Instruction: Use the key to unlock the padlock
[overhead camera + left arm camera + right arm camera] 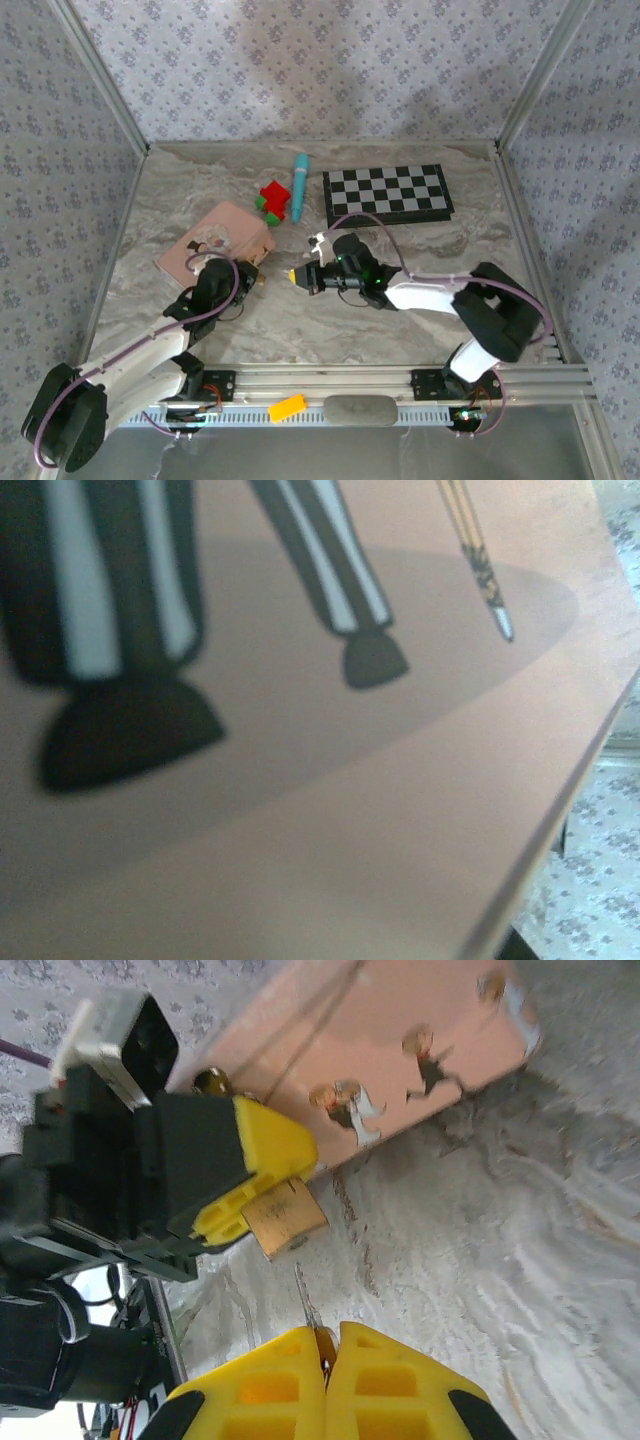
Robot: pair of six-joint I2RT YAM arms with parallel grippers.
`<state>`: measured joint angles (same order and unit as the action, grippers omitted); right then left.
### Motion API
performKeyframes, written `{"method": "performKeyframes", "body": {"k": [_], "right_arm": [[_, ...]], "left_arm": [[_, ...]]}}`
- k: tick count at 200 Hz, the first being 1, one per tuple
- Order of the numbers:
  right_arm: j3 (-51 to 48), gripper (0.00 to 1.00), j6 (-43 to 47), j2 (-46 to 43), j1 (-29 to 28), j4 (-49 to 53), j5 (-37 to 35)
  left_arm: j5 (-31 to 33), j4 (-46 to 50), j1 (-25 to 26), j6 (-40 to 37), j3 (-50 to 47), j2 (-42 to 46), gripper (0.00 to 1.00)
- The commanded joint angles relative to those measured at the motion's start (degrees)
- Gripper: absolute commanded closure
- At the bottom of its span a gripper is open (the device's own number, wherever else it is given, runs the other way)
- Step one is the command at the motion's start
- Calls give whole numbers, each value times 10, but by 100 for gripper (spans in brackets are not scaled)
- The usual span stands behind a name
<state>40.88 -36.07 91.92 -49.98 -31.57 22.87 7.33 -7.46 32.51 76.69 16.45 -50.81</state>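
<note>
1. Grey-white marbled table [420, 255], matte. Walls [300, 60] in pale floral wallpaper, with a metal frame [400, 378] along the near edge.
2. In the top view a flat pink box [215, 240] lies left of centre. A black-and-white checkerboard [388, 192] sits upper right, a teal pen [299, 172] is at upper centre, and a red and green toy [272, 200] is just left of the pen.
3. The padlock [285, 1218] is small, brass and square-bodied. It sits left of centre in the right wrist view, just off the pink box's edge and above the table.
4. The left gripper [248, 1185] has yellow fingertips clamped on the padlock's top, with the body sticking out below them.
5. The right gripper [325, 1335] is at bottom centre, its ribbed yellow plastic fingers pressed together on the key [303, 1295].
6. The key is a thin metal blade pointing up toward the padlock's underside, near it with a gap between.
7. The left wrist view shows the box's smooth pink face close up, with blurred printed legs.
</note>
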Motion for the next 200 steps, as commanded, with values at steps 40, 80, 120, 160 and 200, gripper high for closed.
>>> {"method": "performKeyframes", "body": {"k": [40, 80, 120, 160, 200], "right_arm": [[3, 100, -104, 96, -1, -152, 57], [-14, 100, -93, 84, 18, -132, 41], [-22, 100, -67, 56, 35, -95, 32], [-20, 100, -44, 34, 37, -63, 19], [-21, 100, -26, 20, 37, -41, 10]], "left_arm": [[1, -87, -11, 28, 7, 0, 100], [49, 5, -10, -91, 27, -15, 100], [77, 20, -11, -160, 33, -46, 100], [90, 24, -10, -157, 30, -79, 100], [106, 16, -10, -157, 14, -86, 79]]}}
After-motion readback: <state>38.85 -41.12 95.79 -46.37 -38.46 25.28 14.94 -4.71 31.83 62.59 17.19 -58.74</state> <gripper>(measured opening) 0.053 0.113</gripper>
